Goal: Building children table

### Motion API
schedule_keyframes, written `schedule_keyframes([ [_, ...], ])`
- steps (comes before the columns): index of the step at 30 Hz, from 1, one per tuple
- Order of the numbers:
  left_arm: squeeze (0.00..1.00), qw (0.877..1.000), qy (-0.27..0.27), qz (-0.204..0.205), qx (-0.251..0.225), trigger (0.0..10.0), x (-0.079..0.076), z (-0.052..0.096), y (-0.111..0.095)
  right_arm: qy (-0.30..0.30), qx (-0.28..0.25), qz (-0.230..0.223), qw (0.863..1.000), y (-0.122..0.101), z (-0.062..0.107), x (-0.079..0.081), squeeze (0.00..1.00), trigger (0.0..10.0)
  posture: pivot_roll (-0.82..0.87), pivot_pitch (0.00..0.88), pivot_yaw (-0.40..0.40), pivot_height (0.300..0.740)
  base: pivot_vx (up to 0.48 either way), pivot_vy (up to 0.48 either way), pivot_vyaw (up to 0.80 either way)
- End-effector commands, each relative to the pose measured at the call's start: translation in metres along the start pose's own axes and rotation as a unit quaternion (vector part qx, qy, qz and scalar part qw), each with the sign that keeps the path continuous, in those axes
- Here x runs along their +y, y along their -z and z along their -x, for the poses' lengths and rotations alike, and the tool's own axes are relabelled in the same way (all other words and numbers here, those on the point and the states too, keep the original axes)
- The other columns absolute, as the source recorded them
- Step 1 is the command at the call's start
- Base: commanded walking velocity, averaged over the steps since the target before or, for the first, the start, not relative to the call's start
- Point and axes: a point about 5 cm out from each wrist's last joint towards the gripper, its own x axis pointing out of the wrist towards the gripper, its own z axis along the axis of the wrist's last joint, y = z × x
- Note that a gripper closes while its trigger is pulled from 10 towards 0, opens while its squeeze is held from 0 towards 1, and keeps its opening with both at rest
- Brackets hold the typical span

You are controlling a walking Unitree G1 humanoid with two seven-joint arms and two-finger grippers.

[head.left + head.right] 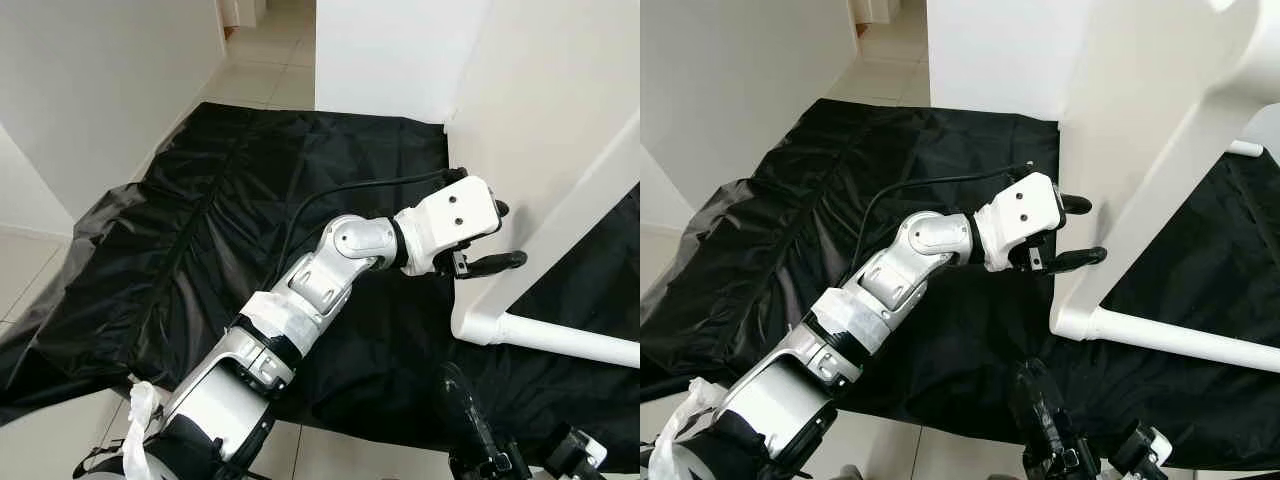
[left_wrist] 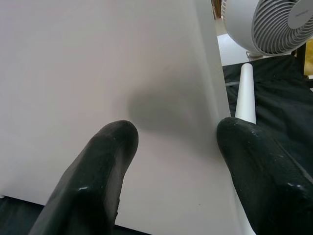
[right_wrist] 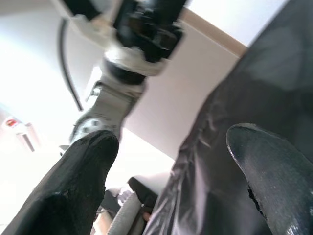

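Left eye view: the left gripper (image 1: 490, 236), fingers spread, is reaching at the white table panel (image 1: 560, 130); it looks stiff, smooth, slippery, so gripping its edge seems best.

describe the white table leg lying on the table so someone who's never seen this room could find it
Find the black sheet spread over a table. At its right side stands a tilted white table panel; the white leg runs along the sheet from its lower corner. It is the round tube, not flat.
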Motion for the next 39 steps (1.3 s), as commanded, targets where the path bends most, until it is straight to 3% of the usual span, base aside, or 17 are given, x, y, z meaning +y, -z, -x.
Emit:
schedule_keyframes([
  [1,0.00,0.999,-0.036,0.006,0.016,10.0,0.006,0.003,0.005,0.113,-0.113,-0.027,0.987,0.015,0.037,0.026,0.00,10.0,-0.09,0.093,0.244,0.740,0.000,0.000,0.00],
  [8,0.00,0.999,-0.036,0.006,0.016,10.0,0.006,0.003,0.005,0.113,-0.113,-0.027,0.987,0.015,0.037,0.026,0.00,10.0,-0.09,0.093,0.244,0.740,0.000,0.000,0.00],
  [9,0.00,0.999,-0.038,0.006,0.016,10.0,0.006,0.003,0.005,0.084,-0.107,-0.018,0.990,0.008,0.030,0.032,0.00,10.0,-0.09,0.000,0.000,0.740,0.000,0.000,0.00],
  [10,0.00,0.996,-0.070,0.060,-0.003,10.0,0.013,0.035,0.010,0.028,0.011,0.084,0.996,0.005,-0.013,0.009,0.00,10.0,0.01,0.000,0.000,0.740,0.000,0.000,0.00],
  [11,0.00,0.996,-0.070,0.060,-0.003,10.0,0.013,0.035,0.010,0.028,0.011,0.084,0.996,0.005,-0.013,0.009,0.00,10.0,0.01,0.000,0.000,0.740,0.000,0.000,0.00],
  [12,0.00,0.991,-0.095,0.095,-0.015,10.0,0.015,0.059,0.013,0.000,0.060,0.209,0.976,-0.005,-0.051,-0.004,0.00,10.0,0.01,0.000,0.000,0.740,0.000,0.000,0.00],
  [13,0.00,0.991,-0.095,0.095,-0.015,10.0,0.015,0.059,0.013,0.000,0.060,0.209,0.976,-0.005,-0.051,-0.004,0.00,10.0,0.01,0.000,0.000,0.740,0.000,0.000,0.00],
  [14,0.00,0.983,-0.135,0.126,-0.018,10.0,0.016,0.086,0.020,-0.003,0.079,0.356,0.931,-0.017,-0.095,-0.017,0.00,10.0,0.01,0.000,0.000,0.740,0.000,0.000,0.00],
  [18,0.00,0.977,-0.171,0.130,-0.003,10.0,0.020,0.090,0.030,0.023,0.097,0.374,0.922,-0.009,-0.100,-0.027,0.00,10.0,0.01,0.000,0.000,0.740,0.000,0.000,0.00],
  [19,0.00,0.966,-0.219,0.134,0.020,10.0,0.026,0.095,0.042,0.043,0.101,0.380,0.919,-0.005,-0.102,-0.035,0.00,10.0,0.02,0.000,0.000,0.740,0.000,0.000,0.00],
  [23,0.00,0.955,-0.256,0.147,0.026,10.0,0.031,0.100,0.047,0.060,0.098,0.386,0.915,-0.005,-0.104,-0.041,0.00,10.0,0.02,0.000,0.000,0.740,0.000,0.000,0.00],
  [30,0.00,0.945,-0.285,0.153,0.039,10.0,0.031,0.109,0.049,0.078,0.098,0.411,0.903,-0.004,-0.109,-0.047,0.00,10.0,0.02,0.000,0.000,0.740,0.000,0.000,0.00],
  [32,0.00,0.936,-0.310,0.158,0.055,10.0,0.032,0.116,0.055,0.108,0.090,0.429,0.892,-0.006,-0.111,-0.054,0.00,10.0,0.02,0.000,0.000,0.740,0.000,0.000,0.00],
  [39,0.00,0.920,-0.348,0.164,0.071,10.0,0.033,0.123,0.068,0.157,0.075,0.452,0.875,-0.008,-0.113,-0.066,0.00,10.0,0.02,0.000,0.000,0.740,0.000,0.000,0.00],
])
